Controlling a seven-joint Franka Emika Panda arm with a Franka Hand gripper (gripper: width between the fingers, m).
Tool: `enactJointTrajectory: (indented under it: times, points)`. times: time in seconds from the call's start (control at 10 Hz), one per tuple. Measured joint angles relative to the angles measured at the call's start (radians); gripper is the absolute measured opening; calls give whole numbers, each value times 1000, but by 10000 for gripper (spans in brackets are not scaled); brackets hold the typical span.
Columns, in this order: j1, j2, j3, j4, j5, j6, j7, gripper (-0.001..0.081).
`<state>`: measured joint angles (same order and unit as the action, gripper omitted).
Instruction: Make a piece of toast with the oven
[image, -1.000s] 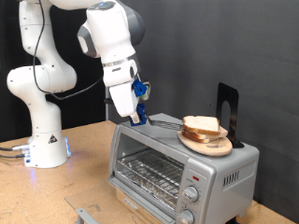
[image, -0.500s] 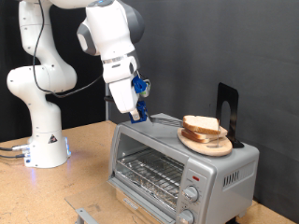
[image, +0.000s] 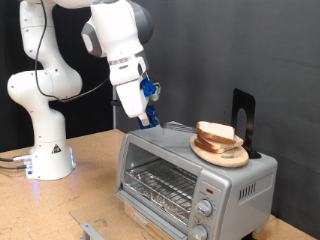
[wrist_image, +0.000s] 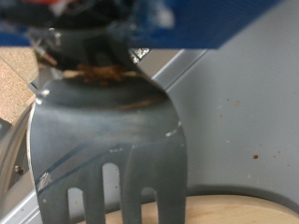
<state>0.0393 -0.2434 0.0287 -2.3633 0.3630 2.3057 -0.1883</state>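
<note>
My gripper (image: 147, 122) hung over the oven (image: 190, 170), fingers clamped on a metal fork (wrist_image: 103, 140); the wrist view showed its tines. The slices of bread (image: 216, 134) sat on a wooden plate (image: 222, 155) atop the oven, beside a black stand (image: 243, 118).

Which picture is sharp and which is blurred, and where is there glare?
Exterior view: sharp and evenly lit, with the gripper, oven and bread slices clear. Wrist view: the fork fills the frame, soft and out of focus, with bright glare on its metal; the plate edge is blurred.
</note>
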Motion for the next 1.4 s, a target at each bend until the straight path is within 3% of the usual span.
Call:
enactJointTrajectory:
  times: [1.4]
  points:
    - [1,97,66,75,-3,25,77,401]
